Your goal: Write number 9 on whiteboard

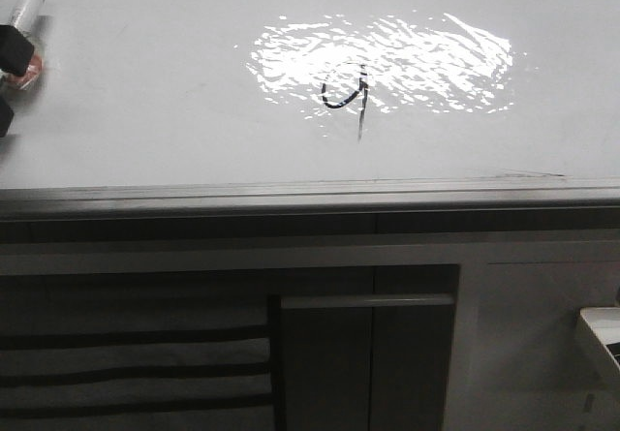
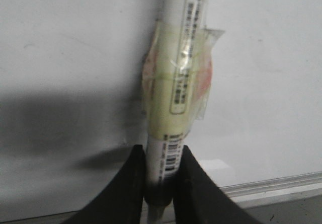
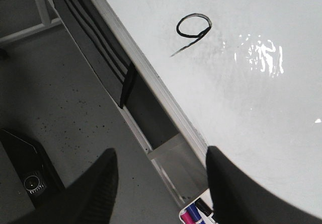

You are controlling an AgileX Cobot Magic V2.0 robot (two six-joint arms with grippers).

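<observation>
The whiteboard (image 1: 145, 111) fills the upper half of the front view, with a bright glare patch. The number 9 (image 1: 346, 94) is drawn in black at the glare's lower edge; it also shows in the right wrist view (image 3: 193, 27). My left gripper (image 1: 12, 58) is at the board's far left, shut on a white marker (image 1: 25, 7) wrapped in tape. In the left wrist view the marker (image 2: 176, 83) stands between the black fingers (image 2: 131, 183) over the board (image 2: 60, 58). My right gripper (image 3: 158, 176) is open and empty, off the board's edge.
A grey edge rail (image 1: 310, 197) runs under the board. Below it is a grey cabinet front with dark slats (image 1: 136, 368). A white tray corner (image 1: 603, 339) is at the lower right. Coloured markers (image 3: 193, 215) lie in a tray by the right gripper. A black device (image 3: 30, 181) sits on the floor.
</observation>
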